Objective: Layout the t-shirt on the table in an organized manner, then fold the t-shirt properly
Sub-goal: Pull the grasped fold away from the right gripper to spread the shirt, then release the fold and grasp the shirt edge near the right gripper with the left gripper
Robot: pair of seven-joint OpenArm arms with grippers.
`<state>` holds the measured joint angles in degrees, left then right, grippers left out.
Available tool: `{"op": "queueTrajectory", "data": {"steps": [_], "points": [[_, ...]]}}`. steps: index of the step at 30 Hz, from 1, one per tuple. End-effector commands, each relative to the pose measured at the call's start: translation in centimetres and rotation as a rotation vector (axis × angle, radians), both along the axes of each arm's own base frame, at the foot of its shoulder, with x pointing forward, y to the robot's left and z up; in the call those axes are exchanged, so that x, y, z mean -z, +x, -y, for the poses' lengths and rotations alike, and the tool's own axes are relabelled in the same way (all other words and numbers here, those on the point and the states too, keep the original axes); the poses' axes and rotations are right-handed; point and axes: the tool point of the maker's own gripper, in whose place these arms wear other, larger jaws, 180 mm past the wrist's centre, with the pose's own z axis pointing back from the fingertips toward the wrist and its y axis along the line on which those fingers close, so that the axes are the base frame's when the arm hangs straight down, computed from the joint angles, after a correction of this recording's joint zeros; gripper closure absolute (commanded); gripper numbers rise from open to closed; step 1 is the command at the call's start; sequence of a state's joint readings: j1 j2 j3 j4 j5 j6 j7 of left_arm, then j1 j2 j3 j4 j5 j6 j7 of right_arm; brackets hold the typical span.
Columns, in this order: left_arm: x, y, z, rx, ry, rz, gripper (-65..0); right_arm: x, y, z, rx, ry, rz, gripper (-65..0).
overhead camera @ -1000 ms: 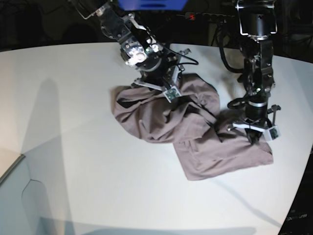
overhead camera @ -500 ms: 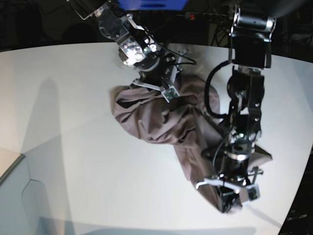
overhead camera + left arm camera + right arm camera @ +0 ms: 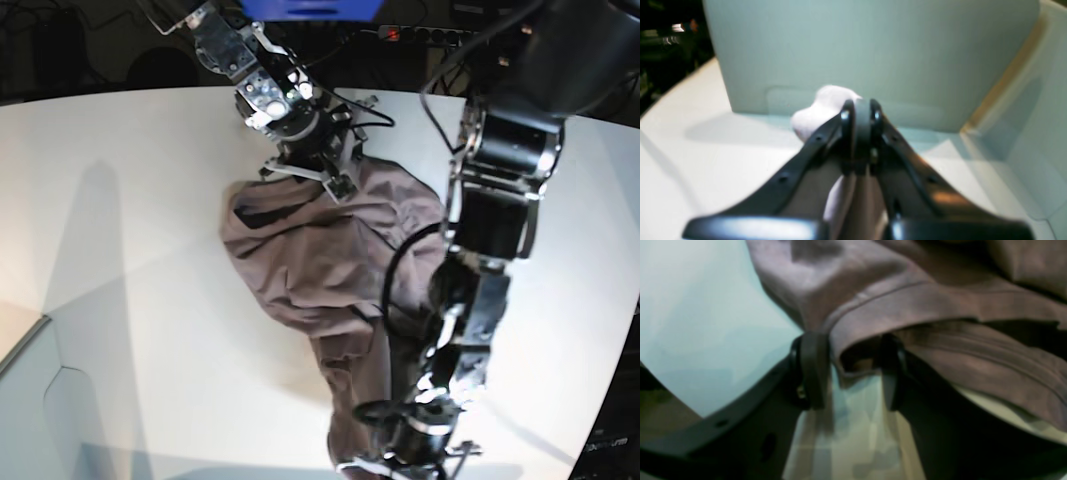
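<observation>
On the left of the base view, the right gripper (image 3: 335,185) sits at the far edge of the shirt (image 3: 310,260), up near the back of the table (image 3: 130,250). Its jaws stand part open, one on each side of a hemmed edge of cloth; whether they actually press the cloth I cannot tell. In the right wrist view that hem (image 3: 907,303) runs across just above the fingertips (image 3: 811,370).

The shirt lies bunched in the middle of the table, a crumpled mass drawn out into a long tail toward the near edge.

On the right, the left arm reaches far forward and down, its gripper (image 3: 400,465) at the bottom of the base view, at the end of that tail. From the left wrist view the jaws are closed, with a fold of pale, washed-out cloth (image 3: 816,113) pinched between them and poking past the tips.

The risk I see: the shirt looks drawn out between the two grippers. If the right one has only a loose hold, a further pull could slip the hem free and drag the whole shirt toward the near edge, still rumpled. The thin pinch on the left could also slip out.
</observation>
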<state>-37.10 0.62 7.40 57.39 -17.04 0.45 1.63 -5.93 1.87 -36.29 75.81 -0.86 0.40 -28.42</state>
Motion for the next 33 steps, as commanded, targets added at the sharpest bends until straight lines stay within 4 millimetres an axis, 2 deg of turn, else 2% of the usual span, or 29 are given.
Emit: {"op": "queueTrajectory", "data": {"steps": [1, 3, 5, 8, 10, 13, 14, 17, 21, 24, 27, 31, 33], "points": [[-3.4, 0.8, 1.4, 0.022, -0.024, 0.081, -0.3, 1.9, -2.6, 1.1, 0.003, -0.057, -0.114, -26.0], [-3.2, 1.7, 2.7, 0.035, -0.027, 0.053, -0.6, 2.0, -2.9, 1.1, 0.005, -0.057, -0.120, -26.1], [-1.9, 2.6, 3.8, 0.044, -0.026, -0.004, -3.5, 2.0, -2.9, 1.0, 0.005, -0.056, -0.120, -26.2], [0.0, 3.3, 4.3, 0.044, -0.024, -0.069, -18.9, 1.9, -3.4, 0.9, 0.005, -0.051, -0.126, -26.2], [0.0, 3.2, 4.3, 0.045, -0.026, -0.069, -30.2, 1.5, -3.5, 0.6, 0.006, -0.037, -0.118, -26.3], [1.6, 2.7, 4.1, 0.042, -0.023, -0.093, -41.7, 0.4, -3.0, 0.4, 0.010, -0.016, -0.090, -26.3], [1.4, 2.6, 3.7, 0.037, -0.023, -0.085, -43.7, 0.1, -2.8, 0.3, 0.010, -0.011, -0.081, -26.3], [2.3, 1.5, 1.4, 0.014, -0.002, -0.073, -45.0, -0.9, -2.4, 0.0, 0.012, 0.006, -0.061, -26.3], [5.3, -2.1, -2.1, -0.017, 0.036, -0.076, -45.0, -1.3, -2.2, -0.1, 0.013, 0.013, -0.051, -26.3], [8.6, -5.2, -4.9, -0.039, 0.084, -0.115, -45.1, -1.1, -2.3, 0.1, 0.012, 0.008, -0.054, -26.3], [12.4, -8.6, -7.5, -0.056, 0.139, -0.181, -45.2, -1.1, -1.5, 1.5, 0.047, -0.002, -0.044, -26.3], [17.0, -11.8, -11.2, -0.119, 0.156, -0.289, -45.3, -0.9, -0.7, 3.1, 0.096, -0.015, -0.042, -26.3], [18.4, -13.0, -13.1, -0.165, 0.144, -0.327, -45.4, -0.6, -0.9, 4.0, 0.123, -0.020, -0.053, -26.3]]}}
